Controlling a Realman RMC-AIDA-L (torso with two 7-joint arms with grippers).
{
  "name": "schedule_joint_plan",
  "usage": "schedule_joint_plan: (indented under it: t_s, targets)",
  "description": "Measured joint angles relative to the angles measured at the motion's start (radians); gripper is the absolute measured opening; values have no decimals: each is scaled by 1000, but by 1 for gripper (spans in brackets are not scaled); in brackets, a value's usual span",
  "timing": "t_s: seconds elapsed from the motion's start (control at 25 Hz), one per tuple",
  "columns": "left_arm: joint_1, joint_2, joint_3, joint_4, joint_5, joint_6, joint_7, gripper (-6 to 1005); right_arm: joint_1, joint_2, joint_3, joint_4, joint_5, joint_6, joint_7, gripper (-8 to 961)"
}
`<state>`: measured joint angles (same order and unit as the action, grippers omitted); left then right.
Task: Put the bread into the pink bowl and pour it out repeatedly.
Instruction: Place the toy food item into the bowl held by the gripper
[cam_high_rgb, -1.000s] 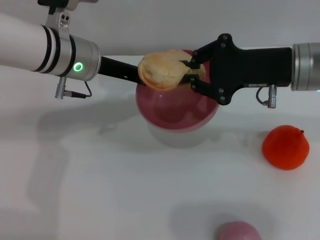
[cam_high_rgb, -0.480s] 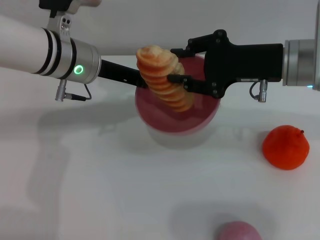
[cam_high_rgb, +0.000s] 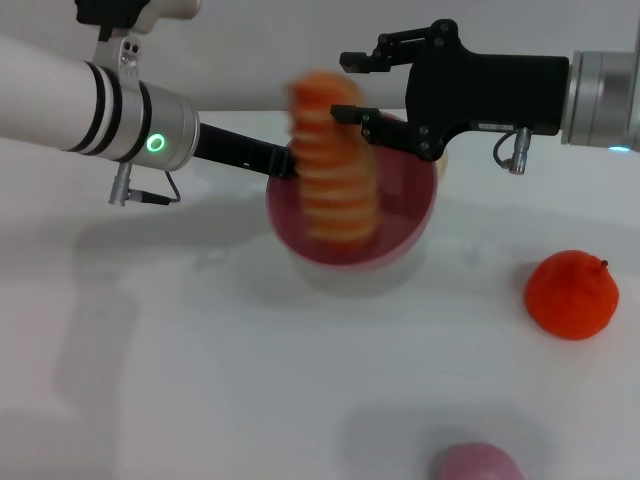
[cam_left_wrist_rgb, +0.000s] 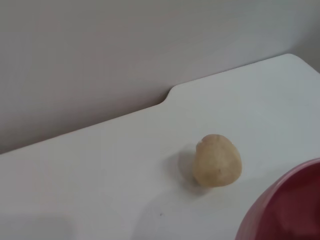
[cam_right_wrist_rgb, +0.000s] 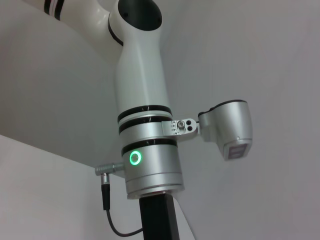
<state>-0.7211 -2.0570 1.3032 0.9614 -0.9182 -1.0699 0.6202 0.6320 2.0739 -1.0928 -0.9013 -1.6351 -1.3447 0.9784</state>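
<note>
- Bread (cam_high_rgb: 335, 160): striped loaf, blurred by motion, standing almost on end over the pink bowl (cam_high_rgb: 405, 225). Its lower end is at or inside the bowl's mouth; whether it touches the bowl's floor cannot be told.
- Change: a second ago the loaf was clamped in the right tool, tan underside showing; half a second ago it hung tilted, striped face out, in the parting jaws. Now it is free of them and lower.
- Right tool (cam_high_rgb: 352, 85): jaws wide, empty, raised above and just behind the loaf's top compared with a second ago. One dark finger (cam_high_rgb: 346, 112) is near the upper stripes; contact cannot be told.
- Left tool: nearly closed; its dark fingers reach the bowl's left rim, so it most likely grips the rim. The left wrist view shows only the bowl's edge and a small beige bun (cam_left_wrist_rgb: 217, 161) near it on the surface (cam_high_rgb: 200, 380).
- Meaning, as a judgement: the "put in" half of the cycle is being completed by a drop; pouring out would presumably fall to the left arm next.
- Bystanders: an orange fruit (cam_high_rgb: 571, 294) well to the right of the bowl; a small pink object (cam_high_rgb: 476, 462) at the near edge.
</note>
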Motion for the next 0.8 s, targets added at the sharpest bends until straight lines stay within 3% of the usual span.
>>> schedule_joint_plan:
  t_s: [0.44,0.8]
  targets:
    - [0,4,-3,-22,0,15,2,45,3,0,-1,-4,38,22,-6,431]
    - [0,7,-4,-36,1,24,3,46,-16,0,16,1,311,193,29,437]
